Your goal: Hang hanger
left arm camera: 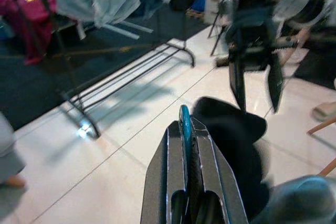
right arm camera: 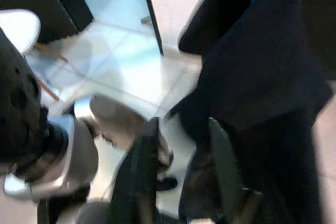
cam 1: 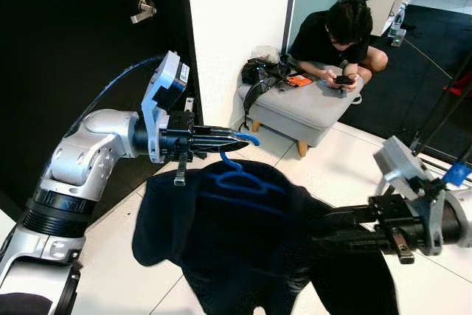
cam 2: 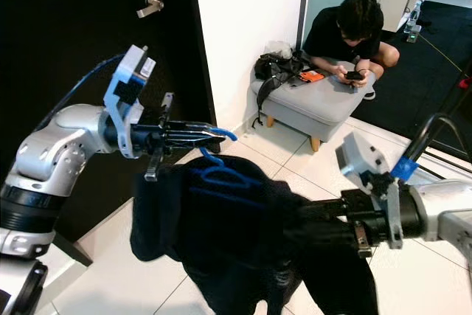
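The hook of the blue plastic hanger is pinched tight by the left claw, in the air before the black door. A dark cloth garment is draped on it. The right claw, fingers parted, seems pressed against the garment.

Left arm: your silver arm is raised, elbow bent, forearm level and reaching to your right across your front.
Left gripper: your two black fingers are pressed together on the hook of the blue hanger, wrist level.
Right arm: yours reaches in low from your right, forearm pointing to your left.
Right gripper: your fingers stand parted, tips up against the dark garment; whether they grip it cannot be told.
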{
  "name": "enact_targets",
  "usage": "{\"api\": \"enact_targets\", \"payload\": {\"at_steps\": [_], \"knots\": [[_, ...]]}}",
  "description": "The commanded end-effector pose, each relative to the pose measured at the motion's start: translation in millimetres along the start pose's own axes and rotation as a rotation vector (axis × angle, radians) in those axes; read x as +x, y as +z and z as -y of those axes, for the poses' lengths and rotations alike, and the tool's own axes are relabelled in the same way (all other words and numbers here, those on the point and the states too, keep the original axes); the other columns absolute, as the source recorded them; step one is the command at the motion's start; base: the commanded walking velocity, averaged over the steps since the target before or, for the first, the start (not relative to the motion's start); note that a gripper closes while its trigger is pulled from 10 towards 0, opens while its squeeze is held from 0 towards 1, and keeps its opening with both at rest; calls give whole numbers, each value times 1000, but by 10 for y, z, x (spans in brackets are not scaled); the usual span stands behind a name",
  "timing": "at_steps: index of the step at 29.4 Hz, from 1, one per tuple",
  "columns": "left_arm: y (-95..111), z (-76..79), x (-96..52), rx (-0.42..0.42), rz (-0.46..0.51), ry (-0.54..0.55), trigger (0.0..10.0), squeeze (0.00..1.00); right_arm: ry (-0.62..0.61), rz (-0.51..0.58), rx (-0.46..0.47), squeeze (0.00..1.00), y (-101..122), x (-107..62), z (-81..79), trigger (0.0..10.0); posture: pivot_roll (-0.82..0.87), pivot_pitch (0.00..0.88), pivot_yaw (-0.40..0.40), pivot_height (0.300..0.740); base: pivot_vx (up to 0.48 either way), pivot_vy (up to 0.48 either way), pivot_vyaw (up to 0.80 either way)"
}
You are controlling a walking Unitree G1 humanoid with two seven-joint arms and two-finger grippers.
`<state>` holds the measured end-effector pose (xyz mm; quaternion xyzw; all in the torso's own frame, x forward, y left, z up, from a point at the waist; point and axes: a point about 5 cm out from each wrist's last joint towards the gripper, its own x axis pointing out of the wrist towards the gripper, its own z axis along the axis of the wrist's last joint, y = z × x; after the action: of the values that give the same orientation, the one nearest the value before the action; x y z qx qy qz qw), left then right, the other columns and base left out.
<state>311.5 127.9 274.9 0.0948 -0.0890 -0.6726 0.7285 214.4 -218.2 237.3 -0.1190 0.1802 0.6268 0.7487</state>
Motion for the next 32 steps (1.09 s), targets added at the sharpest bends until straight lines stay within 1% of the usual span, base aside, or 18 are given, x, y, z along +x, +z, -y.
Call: {"api": "enact_targets", "payload": {"at_steps": [1,6,7,8,10,12,14,18,19,21,22,23,24,25,26,28,30,32], "knots": [[69,-27,-17,43,-16,3,0,0,4,-10,-14,1000,-1,0,-4,10000,15,45,49,740,0,0,0],[65,-43,-25,53,-24,8,0,0,-6,-57,-10,1000,-37,-64,-2,10000,12,45,47,740,0,0,0],[64,-57,-32,62,-33,11,0,0,-37,-106,-5,1000,-82,-136,18,10000,11,46,47,740,0,0,0],[64,-57,-32,62,-33,11,0,0,-37,-106,-5,1000,-82,-136,18,10000,11,46,47,740,0,0,0],[49,-82,-46,84,-61,19,0,0,-129,-210,-4,1000,-172,-298,80,10000,11,46,47,740,0,0,0],[43,-92,-48,90,-64,22,0,0,-171,-232,-8,1000,-191,-357,109,10000,9,49,49,740,0,0,0],[36,-102,-42,87,-60,31,0,0,-226,-228,-28,1000,-189,-393,151,10000,8,48,49,740,0,0,0],[36,-102,-42,87,-60,31,0,0,-226,-228,-28,1000,-189,-393,151,10000,8,48,49,740,0,0,0],[1,-117,-26,75,-63,58,0,0,-311,-191,-47,1000,-184,-399,227,10000,7,48,50,740,0,0,0],[1,-117,-26,75,-63,58,0,0,-311,-191,-47,1000,-184,-399,227,10000,7,48,50,740,0,0,0],[-195,-171,-4,19,-126,172,4431,0,-536,-101,-28,0,-264,-366,441,10000,10,49,49,740,0,0,0],[-195,-171,-4,19,-126,172,4431,0,-536,-101,-28,0,-264,-366,441,10000,10,49,49,740,0,0,0],[-507,-144,2,-66,-233,259,10000,0,-739,13,54,0,-409,-246,625,10000,15,49,49,740,0,0,0],[-753,-104,-7,-156,-300,341,10000,0,-861,75,139,0,-555,-101,729,10000,15,49,49,740,0,0,0],[-753,-104,-7,-156,-300,341,10000,0,-861,75,139,0,-555,-101,729,10000,15,49,49,740,0,0,0],[-1022,-40,-38,-283,-342,479,10000,0,-979,137,309,0,-813,124,790,10000,22,52,49,740,0,0,0],[-1093,-56,-66,-348,-306,593,10000,0,-1033,151,382,0,-950,219,799,10000,23,51,46,740,0,0,-622],[-1127,-58,-63,-398,-260,652,10000,0,-1076,160,427,0,-1034,265,816,10000,21,48,43,740,0,0,-712]]}}
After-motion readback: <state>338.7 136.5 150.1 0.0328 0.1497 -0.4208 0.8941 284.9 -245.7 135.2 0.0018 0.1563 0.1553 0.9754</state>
